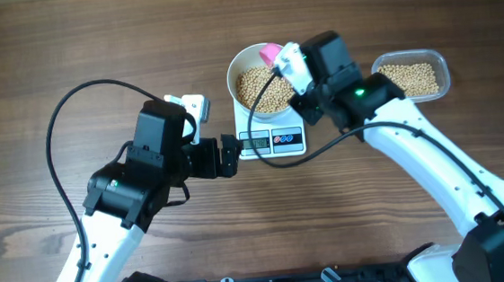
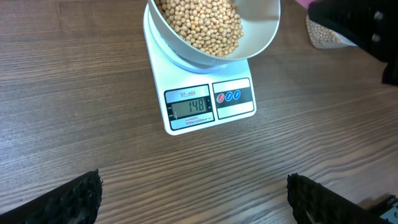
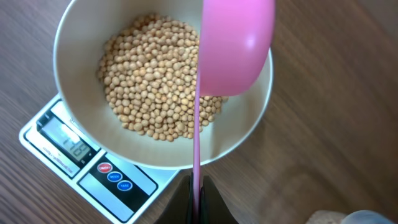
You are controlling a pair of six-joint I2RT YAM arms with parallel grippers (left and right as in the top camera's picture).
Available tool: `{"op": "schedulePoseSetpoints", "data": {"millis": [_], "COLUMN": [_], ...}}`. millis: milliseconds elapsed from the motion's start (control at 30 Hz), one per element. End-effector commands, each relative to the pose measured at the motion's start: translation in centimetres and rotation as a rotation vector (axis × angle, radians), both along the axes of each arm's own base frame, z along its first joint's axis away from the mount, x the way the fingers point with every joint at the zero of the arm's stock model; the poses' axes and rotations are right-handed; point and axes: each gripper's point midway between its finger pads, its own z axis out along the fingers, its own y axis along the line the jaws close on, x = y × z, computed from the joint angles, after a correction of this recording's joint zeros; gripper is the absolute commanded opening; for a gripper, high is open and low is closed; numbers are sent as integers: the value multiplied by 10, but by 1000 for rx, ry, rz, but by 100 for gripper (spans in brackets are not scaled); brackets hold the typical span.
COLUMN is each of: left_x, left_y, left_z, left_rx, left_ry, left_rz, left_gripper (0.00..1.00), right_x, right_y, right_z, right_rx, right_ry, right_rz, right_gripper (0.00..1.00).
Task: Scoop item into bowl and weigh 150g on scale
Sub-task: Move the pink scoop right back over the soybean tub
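The white bowl (image 1: pixel 236 70) stands on the small white scale (image 1: pixel 272 141) and holds a heap of tan beans (image 1: pixel 257 88). The scale's display (image 2: pixel 191 106) reads 148. My right gripper (image 3: pixel 196 193) is shut on the thin handle of a pink scoop (image 3: pixel 236 43). The scoop is turned on its side over the bowl's (image 3: pixel 249 127) right rim, above the beans (image 3: pixel 155 87), and no beans show in it. My left gripper (image 2: pixel 193 196) hovers open and empty over bare table to the left of the scale (image 2: pixel 239 109), its fingers (image 2: pixel 74 199) wide apart.
A clear plastic tub (image 1: pixel 414 77) with more beans sits at the right of the bowl, behind my right arm. The left arm's cable loops over the wooden table at the left. A dark rack runs along the front edge.
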Motion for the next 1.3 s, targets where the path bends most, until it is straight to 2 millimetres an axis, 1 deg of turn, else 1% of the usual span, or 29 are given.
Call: {"op": "schedulePoseSetpoints", "data": {"millis": [0,133,300,467,567,633,700,733,800,933,1033,1067,1200,1267], "left_x": [-1,-1,-1,-1,-1,-1,-1,-1,-1,-1,-1,-1,-1,-1], "left_y": [-3,-3,-3,-3,-3,-3,-3,-3,-3,-3,-3,-3,-3,-3], "left_z": [3,3,3,3,3,3,3,3,3,3,3,3,3,3], "left_rx": [-8,-8,-8,-8,-8,-8,-8,-8,-7,-8,-8,-8,-8,-8], "left_ry": [-8,-8,-8,-8,-8,-8,-8,-8,-8,-8,-8,-8,-9,-8], "left_rz": [-18,-18,-18,-18,-18,-18,-18,-18,-18,-18,-18,-18,-18,-18], "left_gripper": [100,100,100,100,100,100,100,100,100,100,100,100,100,100], "right_x": [6,4,4,4,3,0,-4,-5,-3,9,19,22,26,26], "right_y": [3,8,8,8,10,15,23,25,22,-1,-28,-40,-78,-88], "right_z": [22,23,23,23,22,21,22,25,31,55,77,83,94,95], "right_rx": [-125,-139,-134,-74,-11,35,121,164,242,382,491,531,661,702], "right_ry": [-118,-131,-128,-112,-89,-64,-20,-2,27,47,56,60,97,113], "right_rz": [45,48,38,-40,-103,-109,-114,-122,-153,-209,-236,-248,-335,-344], "right_gripper": [4,4,4,4,4,4,4,4,4,4,4,4,4,4]}}
